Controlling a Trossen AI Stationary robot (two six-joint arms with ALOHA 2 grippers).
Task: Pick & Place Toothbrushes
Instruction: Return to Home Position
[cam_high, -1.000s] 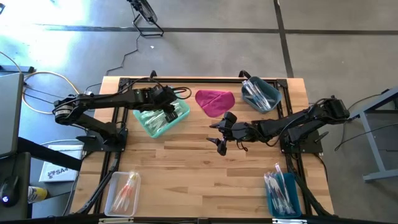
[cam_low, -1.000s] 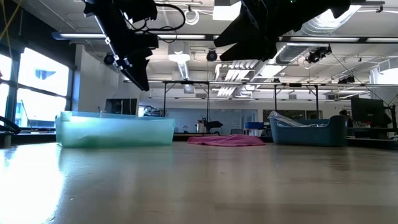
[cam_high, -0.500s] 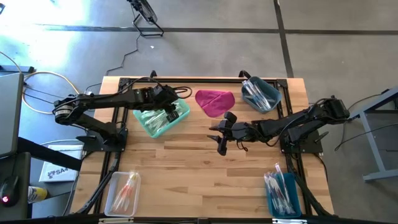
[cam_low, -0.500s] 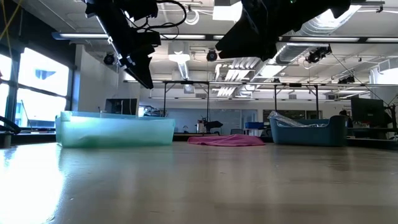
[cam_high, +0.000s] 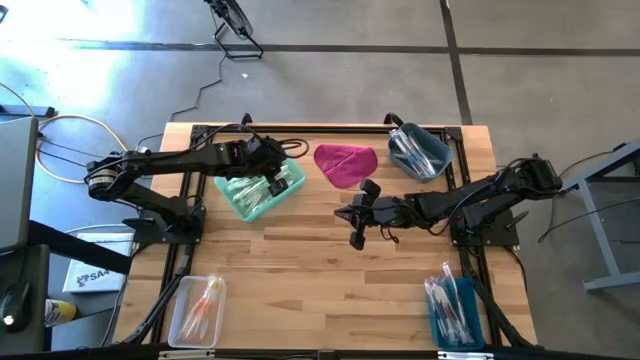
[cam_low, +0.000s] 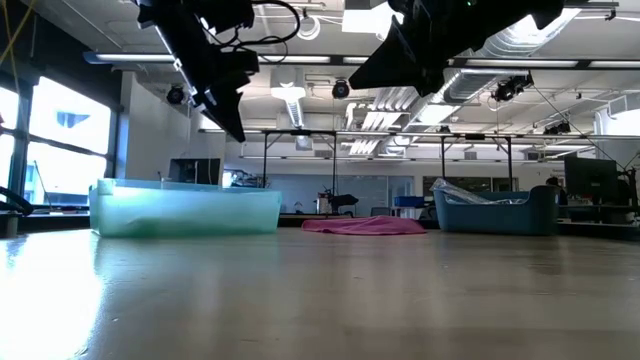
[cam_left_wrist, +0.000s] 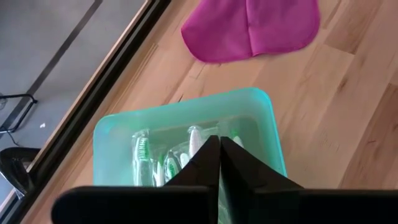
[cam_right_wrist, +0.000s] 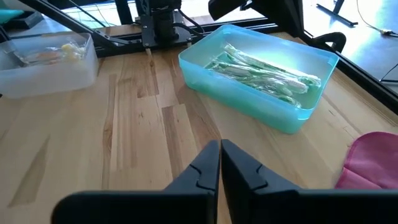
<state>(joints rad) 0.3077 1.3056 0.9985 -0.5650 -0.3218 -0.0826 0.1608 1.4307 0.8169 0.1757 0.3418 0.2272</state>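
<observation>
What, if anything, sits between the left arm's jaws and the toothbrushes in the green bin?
Nothing visible does. The left arm's jaws hang shut right above the green bin, and the toothbrushes lie uncovered inside it. The pink cloth lies on the table beside the bin, not over it.

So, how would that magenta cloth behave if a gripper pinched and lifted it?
Probably floppy: the magenta cloth lies flat and folded over on itself, so it would likely drape and unfold. It looks thin, so likely light. Pushed, it would probably bunch rather than slide on the wooden table.
</observation>
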